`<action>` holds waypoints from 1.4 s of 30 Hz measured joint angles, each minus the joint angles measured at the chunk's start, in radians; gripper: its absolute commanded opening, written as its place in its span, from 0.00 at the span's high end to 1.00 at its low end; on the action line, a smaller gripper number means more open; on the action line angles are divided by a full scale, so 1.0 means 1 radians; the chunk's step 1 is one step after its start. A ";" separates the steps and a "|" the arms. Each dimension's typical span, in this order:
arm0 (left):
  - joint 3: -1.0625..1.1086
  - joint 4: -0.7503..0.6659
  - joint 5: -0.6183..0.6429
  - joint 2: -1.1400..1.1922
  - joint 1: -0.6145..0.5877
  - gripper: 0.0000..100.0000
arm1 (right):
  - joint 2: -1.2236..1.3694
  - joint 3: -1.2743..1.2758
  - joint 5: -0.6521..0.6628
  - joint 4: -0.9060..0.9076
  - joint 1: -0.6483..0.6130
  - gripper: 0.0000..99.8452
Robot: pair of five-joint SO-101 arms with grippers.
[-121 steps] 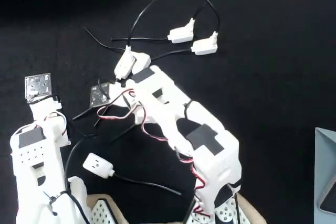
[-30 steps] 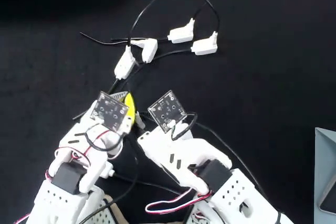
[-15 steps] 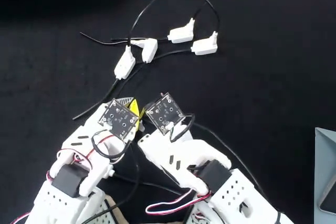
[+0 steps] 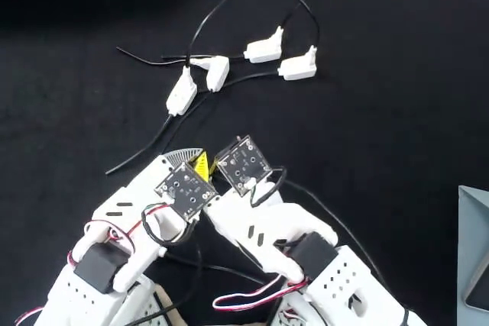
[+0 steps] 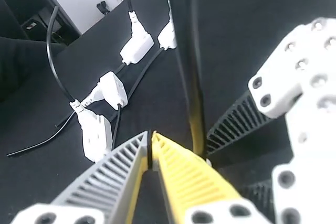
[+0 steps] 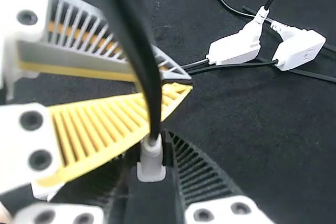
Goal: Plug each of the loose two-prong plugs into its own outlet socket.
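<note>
Several white plug pieces on black cables lie at the table's far middle: one pair (image 4: pixel 182 93) (image 4: pixel 217 74) and another (image 4: pixel 264 47) (image 4: pixel 298 68). The left wrist view shows them ahead, the nearest (image 5: pixel 96 135) and the one behind it (image 5: pixel 113 90). My right gripper (image 6: pixel 152 156) is shut on a small white cable end (image 6: pixel 151 162) whose black cable (image 6: pixel 134 35) rises past the camera. My left gripper (image 5: pixel 150 141) has its grey and yellow fingers together at the tips, right beside the right gripper's black fingers (image 5: pixel 236 124). In the high view both arms meet near the front, yellow finger (image 4: pixel 201 164) showing.
A grey box (image 4: pixel 474 250) stands at the table's right edge. Black cables (image 4: pixel 153 143) trail across the black cloth between the plugs and the arms. The right arm (image 4: pixel 260 223) and left arm (image 4: pixel 114 227) crowd the front middle.
Four seconds ago the right arm stretched out to the plugs and the left stood at the left. Over the last second the left wrist has slid back and against the right gripper.
</note>
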 measured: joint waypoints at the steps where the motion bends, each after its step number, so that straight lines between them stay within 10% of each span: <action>1: -0.008 0.000 0.000 0.000 -0.012 0.97 | 0.000 0.000 0.000 0.000 0.000 0.99; 14: -0.118 0.021 0.120 0.006 -0.477 0.96 | -0.008 -0.002 -0.002 0.020 0.164 0.99; 20: -0.118 0.238 0.118 0.006 -0.559 0.81 | -0.008 -0.002 -0.002 0.020 0.269 0.99; 31: -0.285 0.651 -0.232 0.084 -0.566 0.80 | -0.008 -0.002 -0.002 0.020 0.341 0.99; 42: -0.551 0.804 -0.462 0.733 -0.566 0.76 | -0.008 -0.002 -0.002 0.020 0.341 0.99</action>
